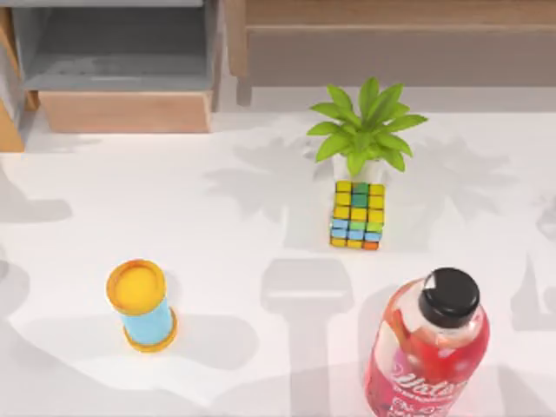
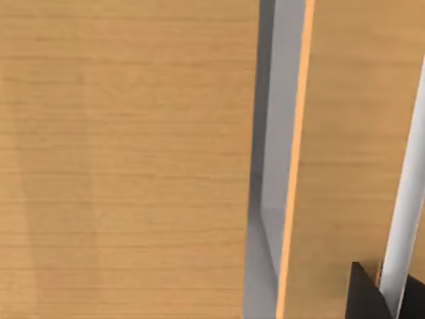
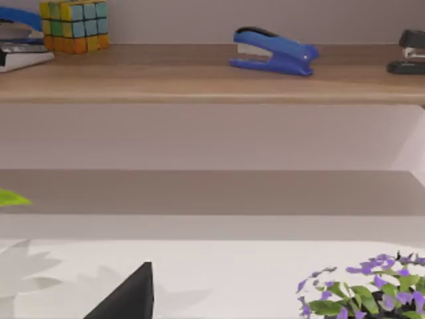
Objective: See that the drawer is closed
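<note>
At the table's back left, there is an open shelf unit, its grey floor and walls open to the top view behind the light tan front panel. In the left wrist view a light wood panel (image 2: 126, 159) is very close, with a narrow grey gap (image 2: 272, 166) beside it; I cannot tell which part of the furniture it is. A dark edge of my left gripper (image 2: 368, 296) shows against that wood. A dark corner of my right gripper (image 3: 129, 296) hangs over the white table, facing a wooden shelf (image 3: 212, 83).
A potted green plant (image 1: 365, 130) and a colour cube (image 1: 357, 214) stand mid-table. A blue can with a yellow lid (image 1: 142, 304) is front left, a red bottle with a black cap (image 1: 430, 347) front right. A long wood-edged grey unit (image 1: 391, 43) runs along the back.
</note>
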